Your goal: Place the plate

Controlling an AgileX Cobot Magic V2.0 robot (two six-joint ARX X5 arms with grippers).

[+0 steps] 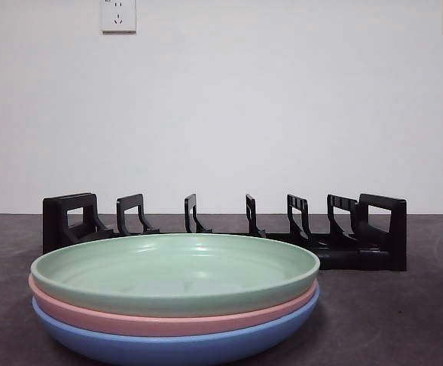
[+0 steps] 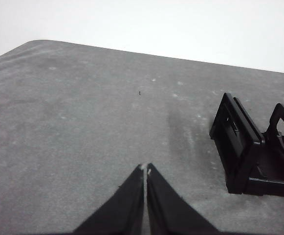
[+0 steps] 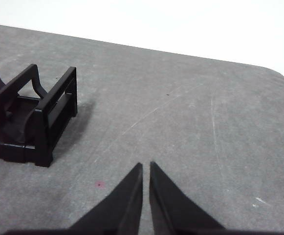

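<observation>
A green plate (image 1: 175, 271) lies on top of a stack, resting on a pink plate (image 1: 168, 320) that sits in a blue plate (image 1: 175, 345), near the front of the grey bench (image 1: 389, 320). Behind the stack stands a black slotted rack (image 1: 229, 229), holding nothing. The left gripper (image 2: 145, 170) and the right gripper (image 3: 146, 166) hover over bare bench beside opposite ends of the rack, each clenched with nothing between its jaws.
</observation>
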